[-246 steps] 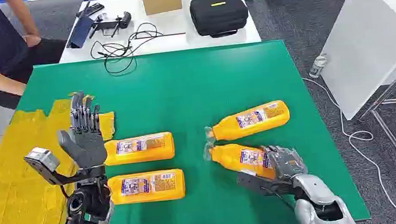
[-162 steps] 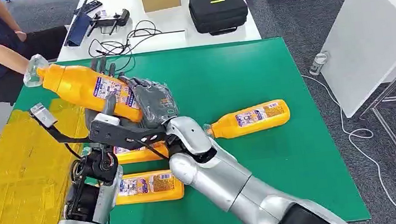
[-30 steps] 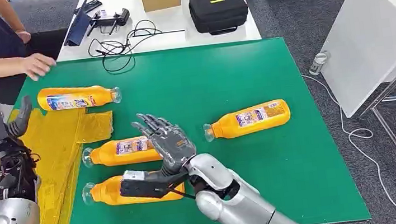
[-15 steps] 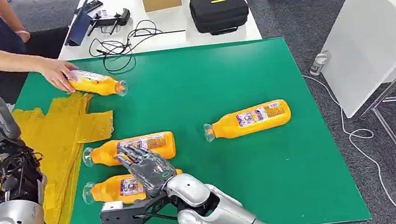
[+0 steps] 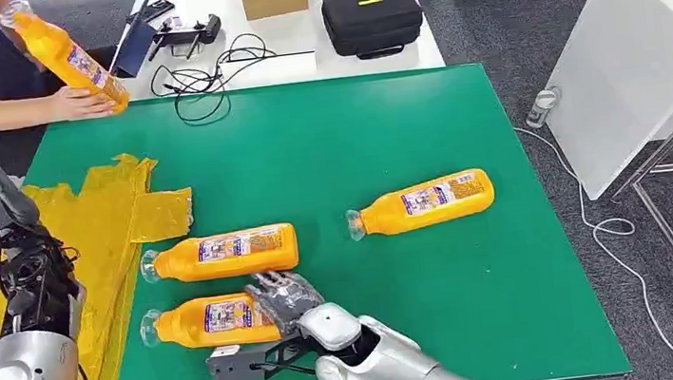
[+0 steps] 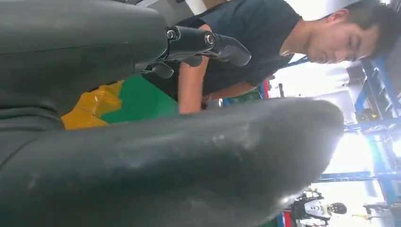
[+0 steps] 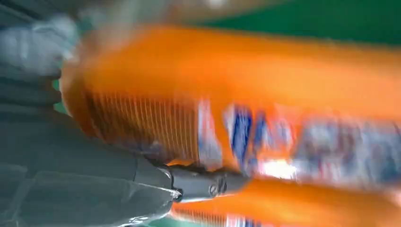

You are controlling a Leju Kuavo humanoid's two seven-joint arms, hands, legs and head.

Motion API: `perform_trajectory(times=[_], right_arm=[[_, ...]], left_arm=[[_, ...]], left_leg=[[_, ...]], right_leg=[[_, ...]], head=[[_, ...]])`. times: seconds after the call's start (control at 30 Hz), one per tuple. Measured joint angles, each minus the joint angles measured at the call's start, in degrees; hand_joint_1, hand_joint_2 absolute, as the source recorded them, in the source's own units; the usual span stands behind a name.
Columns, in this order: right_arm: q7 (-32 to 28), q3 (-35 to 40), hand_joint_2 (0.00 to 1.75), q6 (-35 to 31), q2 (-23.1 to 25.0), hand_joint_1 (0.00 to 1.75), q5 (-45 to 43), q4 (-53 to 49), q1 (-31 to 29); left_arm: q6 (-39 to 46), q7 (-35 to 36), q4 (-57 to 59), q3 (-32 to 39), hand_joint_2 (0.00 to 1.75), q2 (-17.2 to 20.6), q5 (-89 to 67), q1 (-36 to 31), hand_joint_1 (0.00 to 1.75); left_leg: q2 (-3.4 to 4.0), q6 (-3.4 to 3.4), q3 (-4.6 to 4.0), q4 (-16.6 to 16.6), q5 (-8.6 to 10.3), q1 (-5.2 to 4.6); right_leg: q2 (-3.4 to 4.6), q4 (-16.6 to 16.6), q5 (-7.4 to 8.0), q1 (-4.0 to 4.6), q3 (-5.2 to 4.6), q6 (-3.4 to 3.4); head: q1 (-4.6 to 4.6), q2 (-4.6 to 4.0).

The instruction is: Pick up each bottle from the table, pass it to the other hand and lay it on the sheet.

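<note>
At table's 7 o'clock, right hand [image 5: 283,298] drapes over nearest orange bottle [image 5: 209,321] — grip unconfirmed; wrap mid-body before lifting. Left hand [image 6: 142,156] — raised, open and empty.

High head view; close wrist views

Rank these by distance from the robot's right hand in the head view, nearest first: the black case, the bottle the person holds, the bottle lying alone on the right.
From the right hand:
1. Lone bottle, right, mid-table.
2. Person's bottle, far left.
3. Black case, on the far white table.
</note>
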Motion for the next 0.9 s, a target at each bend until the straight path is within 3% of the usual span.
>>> perform_trajectory(times=[0.03,0.07,0.1,0.7,0.73,0.9], right_arm=[[0.0,0.07,1.75,0.46,-0.02,1.19,0.02,0.44,0.0],[-0.07,0.09,1.75,0.94,-0.04,1.19,0.0,0.74,-0.02],[-0.24,0.15,1.75,1.24,-0.07,1.73,0.0,1.0,-0.02],[-3.48,0.09,1.75,1.53,-0.17,1.75,-3.17,1.66,-0.63],[-3.91,0.02,1.75,1.16,-0.17,1.75,-3.6,1.66,-0.63],[-10.34,-3.2,1.75,-3.48,-0.81,1.75,-11.61,-0.69,-0.71]], left_arm=[[0.0,-0.02,0.0,-0.15,0.0,0.0,0.29,-0.23,0.0],[0.0,-0.15,0.0,-0.35,0.0,0.0,0.68,-0.35,0.0],[0.0,-0.39,0.0,-0.44,0.0,0.0,0.99,-0.35,0.0],[-0.88,-1.2,-0.02,-1.73,0.0,0.02,4.83,0.42,0.0],[-1.11,-1.1,-0.02,-1.77,1.75,0.0,5.07,0.46,0.0],[-6.04,0.42,-0.33,-2.21,1.75,0.35,8.86,1.32,0.0]], left_leg=[[0.0,0.0,0.01,0.0,0.0,0.0],[0.0,0.0,0.02,0.0,0.0,0.0],[0.01,0.0,0.04,0.0,0.0,0.0],[0.02,0.0,0.15,0.0,0.0,0.0],[0.02,0.0,0.15,0.0,0.0,0.0],[0.01,0.0,0.03,0.0,0.0,0.02]], right_leg=[[0.0,0.0,0.0,0.0,0.01,0.0],[0.01,0.0,0.0,0.0,0.01,0.0],[0.02,0.0,0.0,0.0,0.01,0.0],[0.02,0.0,0.0,0.01,0.13,0.0],[0.02,0.0,0.0,0.01,0.13,0.0],[0.0,0.02,0.0,0.01,0.07,0.0]], head=[[0.0,0.02],[0.02,0.02],[0.0,0.02],[0.0,0.02],[0.0,0.02],[0.0,0.02]])
